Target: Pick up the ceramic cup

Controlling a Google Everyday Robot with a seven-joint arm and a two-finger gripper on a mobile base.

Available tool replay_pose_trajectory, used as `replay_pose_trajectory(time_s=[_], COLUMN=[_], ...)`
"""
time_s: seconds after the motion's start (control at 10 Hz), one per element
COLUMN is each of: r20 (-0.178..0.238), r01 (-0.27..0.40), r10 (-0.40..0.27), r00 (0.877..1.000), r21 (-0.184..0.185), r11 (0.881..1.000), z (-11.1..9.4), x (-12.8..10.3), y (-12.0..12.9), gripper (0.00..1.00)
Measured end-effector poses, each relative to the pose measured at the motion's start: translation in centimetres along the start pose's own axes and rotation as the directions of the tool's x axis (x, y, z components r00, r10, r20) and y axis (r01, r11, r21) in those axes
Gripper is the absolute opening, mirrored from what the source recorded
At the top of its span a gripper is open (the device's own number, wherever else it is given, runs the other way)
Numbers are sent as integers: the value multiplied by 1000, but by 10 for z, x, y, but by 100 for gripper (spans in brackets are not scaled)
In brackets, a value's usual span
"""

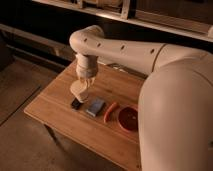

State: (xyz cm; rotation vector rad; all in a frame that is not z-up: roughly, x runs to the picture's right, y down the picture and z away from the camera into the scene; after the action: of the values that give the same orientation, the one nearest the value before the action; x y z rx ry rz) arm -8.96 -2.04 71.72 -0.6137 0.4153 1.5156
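My gripper's fingers are small, pale cream and squat. They hang empty above the left-centre of the wooden table (60, 117). The gripper points straight down from the white arm and is shut with no cup in it. The fingers are over the table's dark small object (76, 103), well clear of it.
On the table lie a blue-grey block (95, 106), an orange elongated thing (110, 112) and a red bowl (128, 118), in a row to the right of the gripper. My bulky white arm fills the right side. Dark shelving stands behind the table.
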Motion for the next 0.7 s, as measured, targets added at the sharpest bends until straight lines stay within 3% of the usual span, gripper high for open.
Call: replay_pose_trajectory(time_s=[0.7], r20=[11], r01=[76], r10=[-76], r00=[997], r21=[7], r11=[997], z=[-3], x=[-15], y=[38], gripper=[0])
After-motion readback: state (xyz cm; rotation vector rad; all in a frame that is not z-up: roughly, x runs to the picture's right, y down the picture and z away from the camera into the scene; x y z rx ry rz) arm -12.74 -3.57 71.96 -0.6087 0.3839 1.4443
